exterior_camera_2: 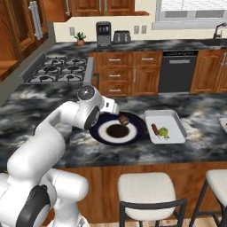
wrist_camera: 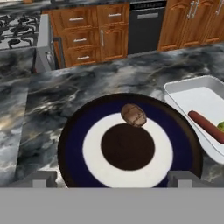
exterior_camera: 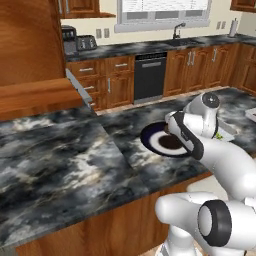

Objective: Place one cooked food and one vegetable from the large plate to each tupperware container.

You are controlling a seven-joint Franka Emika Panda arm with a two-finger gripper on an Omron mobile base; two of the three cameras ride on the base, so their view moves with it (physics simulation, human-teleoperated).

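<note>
The gripper [wrist_camera: 112, 181] hangs over the near edge of the large plate [wrist_camera: 74, 131] with its jaws spread wide and nothing between them; its two tips rise at the bottom of the hand view, well apart.

The marbled counter [exterior_camera_2: 53, 133] carries everything. On it the large plate sits in front of the arm, dark-rimmed with a white ring and a dark centre. Just beside the plate, on its right in the right base view, lies one tupperware container [exterior_camera_2: 175, 119], close to the rim but apart from it as far as I can tell. A pale corner [exterior_camera_2: 223, 124] at the far right edge of that view may be the second container; too little shows to be sure.

Inside the near container lie a reddish sausage [exterior_camera_2: 154, 129] and a small green vegetable [exterior_camera_2: 163, 132], so that one looks served. On the plate I can make out a single round brown food item [wrist_camera: 133, 114], resting where the white ring meets the navy band on the far side.

By my judgement the step in hand is fetching food for the other container. The next move calls for reaching forward over the plate's centre, lowering the spread jaws around the brown piece, and closing on it squarely, since a rounded thing may roll.
</note>
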